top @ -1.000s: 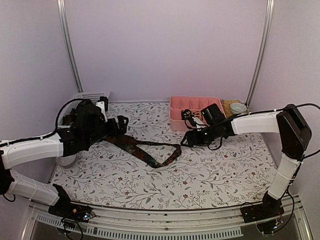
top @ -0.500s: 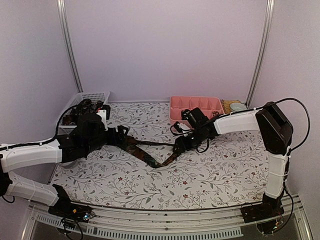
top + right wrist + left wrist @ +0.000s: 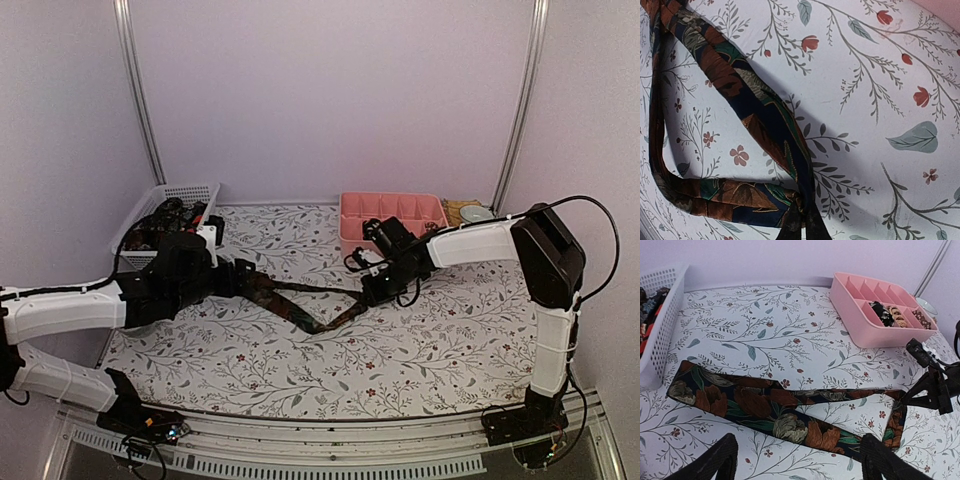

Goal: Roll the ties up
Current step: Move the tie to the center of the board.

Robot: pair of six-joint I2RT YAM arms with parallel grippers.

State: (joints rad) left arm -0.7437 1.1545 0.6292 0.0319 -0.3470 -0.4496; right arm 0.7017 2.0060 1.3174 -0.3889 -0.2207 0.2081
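Lilac walls (image 3: 330, 100) close in a bench (image 3: 420, 350) covered with a leaf-and-flower print; the left arm (image 3: 70, 310) reaches in from the lower left of the overhead view and the right arm (image 3: 540, 250) bends in from the right edge; a white mesh basket (image 3: 185, 192) sits at the upper left of the bench with dark fabric heaped inside; a pink tray (image 3: 390, 205) stands right of centre at the back, and the left wrist view shows small coils in some of its compartments; one tie (image 3: 300, 305), dark with rust and green flowers, lies flat mid-bench, folded into a shallow V, broad end to the left; the left claw (image 3: 240, 275) hangs over that broad end, its fingers spread wide and holding nothing; the right claw (image 3: 372, 290) is pinched together on the narrow part of the tie, low on the bench.
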